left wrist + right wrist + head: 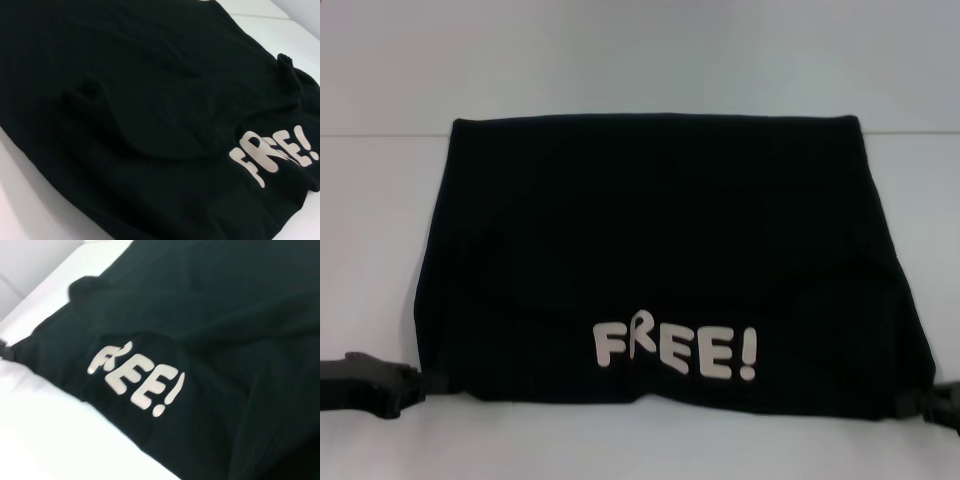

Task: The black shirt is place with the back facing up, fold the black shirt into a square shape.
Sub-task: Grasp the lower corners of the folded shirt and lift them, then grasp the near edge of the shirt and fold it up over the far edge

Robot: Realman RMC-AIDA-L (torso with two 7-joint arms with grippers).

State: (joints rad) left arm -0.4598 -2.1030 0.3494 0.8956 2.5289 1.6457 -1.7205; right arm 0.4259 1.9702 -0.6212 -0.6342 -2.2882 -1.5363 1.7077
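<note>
The black shirt [660,230] lies on the white table as a wide folded block, and its cream "FREE!" lettering [675,350] faces up close to the near edge. My left gripper [425,385] is at the shirt's near left corner, low on the table, shut on the fabric. At the near right corner my right gripper [928,400] pinches the cloth in the same way. The left wrist view shows the shirt [150,125] with soft wrinkles and the lettering [275,157]. In the right wrist view the shirt [225,340] draws to a point toward the left gripper [6,353].
The white table [380,250] runs out on both sides of the shirt and in a strip in front of it. A pale wall [640,50] rises behind the shirt's far edge.
</note>
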